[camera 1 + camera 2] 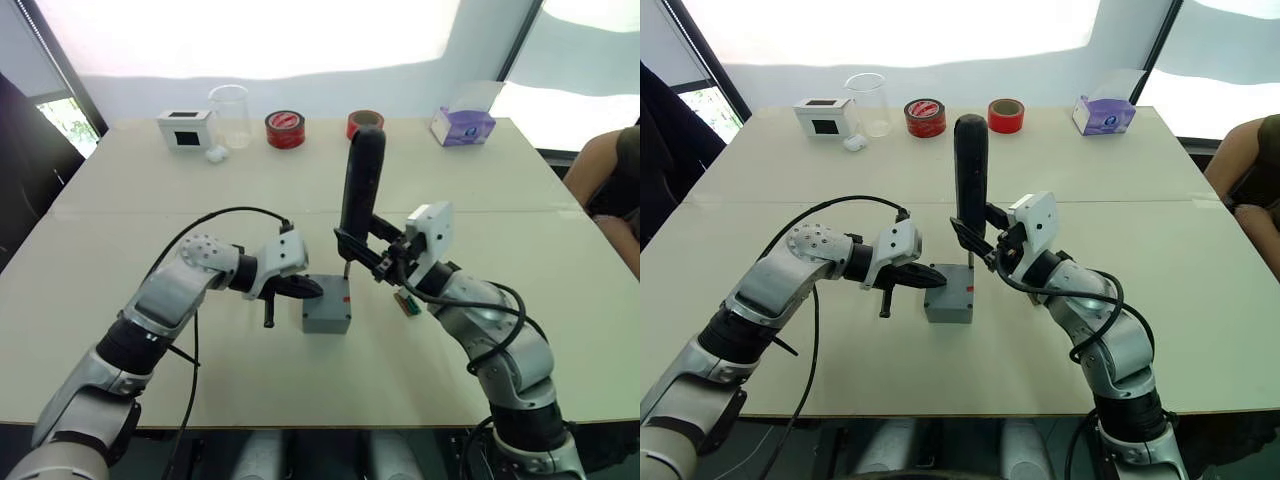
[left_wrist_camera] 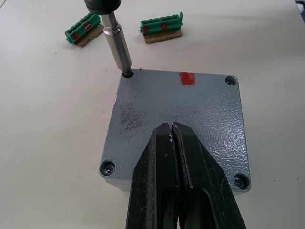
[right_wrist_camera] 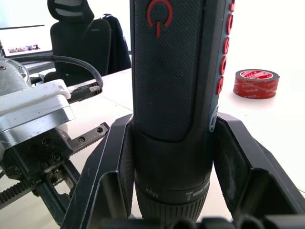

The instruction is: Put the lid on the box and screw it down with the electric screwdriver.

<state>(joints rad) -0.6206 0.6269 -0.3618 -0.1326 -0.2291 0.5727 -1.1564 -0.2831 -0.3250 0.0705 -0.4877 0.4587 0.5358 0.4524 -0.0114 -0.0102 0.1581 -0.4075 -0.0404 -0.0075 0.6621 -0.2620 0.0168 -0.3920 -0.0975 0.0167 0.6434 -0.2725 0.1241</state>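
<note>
The grey lid point(image 2: 190, 114) lies on the grey box point(image 1: 326, 318) at the table's middle, with screws showing in three of its corners. My left gripper point(image 1: 308, 289) is shut, its tips point(image 2: 171, 128) resting on top of the lid. My right gripper point(image 1: 360, 250) is shut on the black electric screwdriver point(image 1: 362, 185) and holds it upright. The screwdriver's metal bit point(image 2: 118, 47) stands in the lid's fourth corner hole. The right wrist view shows both fingers clamped against the screwdriver's body point(image 3: 171, 71).
Two green bit holders point(image 2: 162, 28) point(image 2: 85, 34) lie just to the right of the box. Along the far edge stand a white box with a black window point(image 1: 186, 129), a clear beaker point(image 1: 230, 115), two red tape rolls point(image 1: 286, 129) point(image 1: 364, 122) and a tissue box point(image 1: 462, 125). A person's arm point(image 1: 610, 170) is at the right.
</note>
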